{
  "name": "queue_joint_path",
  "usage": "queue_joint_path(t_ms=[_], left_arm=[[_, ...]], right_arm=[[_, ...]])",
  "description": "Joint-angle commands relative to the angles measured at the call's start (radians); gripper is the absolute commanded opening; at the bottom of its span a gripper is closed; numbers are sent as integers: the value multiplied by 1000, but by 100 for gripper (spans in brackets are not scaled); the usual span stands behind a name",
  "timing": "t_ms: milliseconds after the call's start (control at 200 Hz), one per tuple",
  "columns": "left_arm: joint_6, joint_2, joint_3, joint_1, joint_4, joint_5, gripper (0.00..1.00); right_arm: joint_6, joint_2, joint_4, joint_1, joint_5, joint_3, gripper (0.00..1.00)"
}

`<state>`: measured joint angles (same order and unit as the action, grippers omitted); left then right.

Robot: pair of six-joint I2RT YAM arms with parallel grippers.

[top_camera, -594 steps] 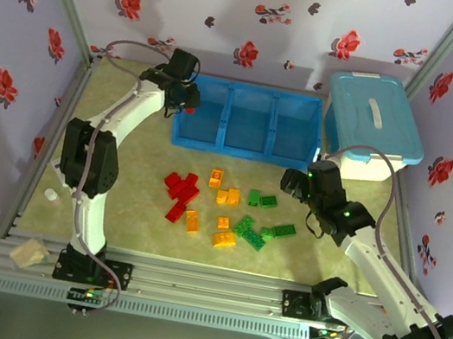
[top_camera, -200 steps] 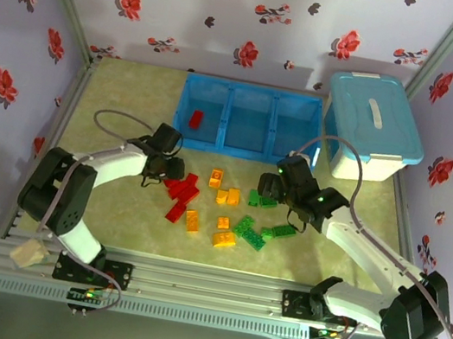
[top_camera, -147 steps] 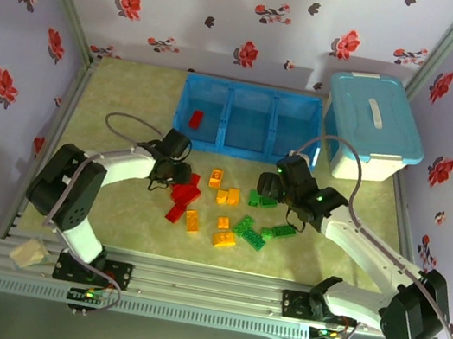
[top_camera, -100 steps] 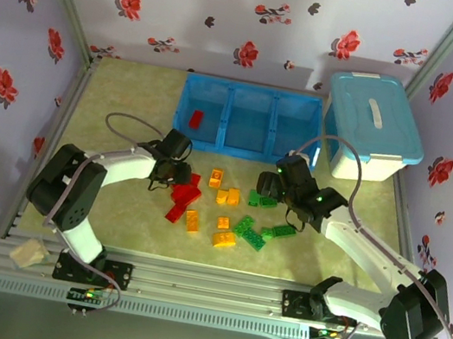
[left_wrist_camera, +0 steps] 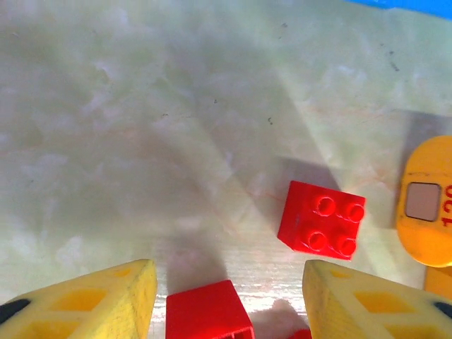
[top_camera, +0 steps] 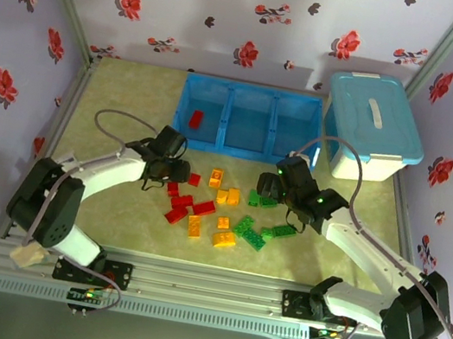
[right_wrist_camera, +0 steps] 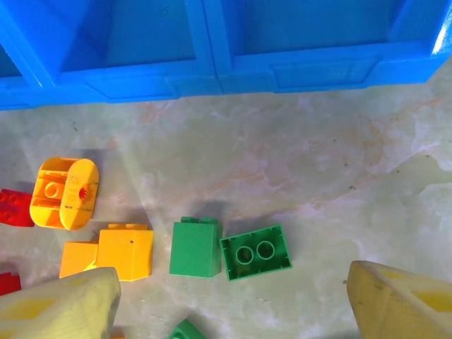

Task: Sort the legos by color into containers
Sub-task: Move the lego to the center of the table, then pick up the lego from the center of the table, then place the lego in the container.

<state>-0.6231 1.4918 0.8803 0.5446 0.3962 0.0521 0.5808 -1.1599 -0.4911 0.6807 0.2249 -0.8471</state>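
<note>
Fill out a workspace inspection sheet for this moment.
Surface: pale green marbled tabletop, no spills seen.
Job's things: low bright-blue three-compartment plastic tray, with one small red brick in its left compartment; the other two look empty. Loose red, orange-yellow and green bricks lie scattered in front of it.
Clutter: light-blue lidded plastic tub with white handle, right of the tray; pale crumpled scrap on the near rail.
Grippers: left tool open, another red brick loose between its fingers; right tool open, by two green bricks.
Cables: left arm's grey cable and right arm's grey cable arch clear of the bricks.
Surroundings: lilac flower-print walls; aluminium frame rail.
</note>
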Motion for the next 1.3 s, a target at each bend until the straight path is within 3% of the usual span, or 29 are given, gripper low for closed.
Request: queue_joint_path(t_ms=[0,460,530,670,795,1060,1295], left_arm=[[-6,-46,-30,11,68,22,58],[-53,-57,-95,75,84,51,56],[-53,-34,-91,75,69,58,51],[-39,-7,-55,75,82,80,29],[-22,-30,-15,75,104,110,21],[69,-13,200,44,113,159,21],[151,243,532,-64,95,148,21]], right_arm=[[16,16,7,8,18,7,84],[22,3,14,10,4,-3,84],[25,6,13,11,5,-1,84],[25,21,3,14,19,6,84],[28,46,1,14,31,24,84],[42,43,25,14,17,41,84],[66,48,26,51,10,36,83]])
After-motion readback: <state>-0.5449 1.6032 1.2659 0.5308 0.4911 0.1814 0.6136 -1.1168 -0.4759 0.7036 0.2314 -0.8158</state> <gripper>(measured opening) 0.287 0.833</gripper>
